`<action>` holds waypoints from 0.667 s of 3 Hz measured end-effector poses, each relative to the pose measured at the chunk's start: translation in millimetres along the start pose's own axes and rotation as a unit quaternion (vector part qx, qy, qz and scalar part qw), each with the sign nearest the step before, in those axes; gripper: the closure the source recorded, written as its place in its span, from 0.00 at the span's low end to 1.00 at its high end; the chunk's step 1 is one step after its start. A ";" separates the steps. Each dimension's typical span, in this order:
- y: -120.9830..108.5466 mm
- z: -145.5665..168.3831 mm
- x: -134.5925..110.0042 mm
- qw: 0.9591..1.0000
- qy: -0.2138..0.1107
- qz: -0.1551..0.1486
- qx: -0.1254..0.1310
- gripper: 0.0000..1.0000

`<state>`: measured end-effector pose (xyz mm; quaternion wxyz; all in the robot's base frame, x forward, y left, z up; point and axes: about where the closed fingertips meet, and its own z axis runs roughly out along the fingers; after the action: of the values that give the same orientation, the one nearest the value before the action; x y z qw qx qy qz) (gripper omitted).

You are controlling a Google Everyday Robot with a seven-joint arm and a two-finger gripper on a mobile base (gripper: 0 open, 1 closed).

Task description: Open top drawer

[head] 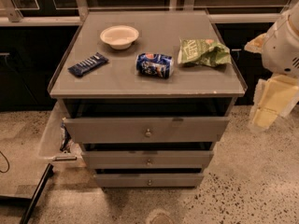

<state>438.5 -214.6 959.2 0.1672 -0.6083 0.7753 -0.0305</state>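
- Top drawer (pixel 117 129) sat directly beneath the worktop (pixel 140 85), apparently partly drawn out; rigid panel, judged moderately heavy.
- Gripper (pixel 271 104) hung at right, well apart; it was fully open.
- Knob (pixel 148 133), centre front: small, smooth metal, likely slippery; the sole hold.

Robot body at the right edge of the camera view: colour and surface.

The white, rounded plastic arm housing (pixel 281 43) is showing a smooth, unmarked shell that is shading to grey along its lower curve. It is carrying a small cluster of dark perforations (pixel 295 59) close to the frame edge. A tan, wedge-shaped piece (pixel 255 44) is projecting from its left side. The pale cream, blocky gripper (pixel 272 101) is sitting at the right edge of the view, directly under the housing. Its flat-faced segments are appearing yellowish, with darker seams running between them.
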 end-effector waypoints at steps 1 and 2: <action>9.3 27.9 4.5 1.000 -0.010 -0.019 -0.001 0.00; 18.6 61.9 11.6 0.998 -0.040 -0.044 -0.003 0.00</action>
<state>437.1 -211.2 893.6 0.1945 -0.6431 0.7406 -0.0112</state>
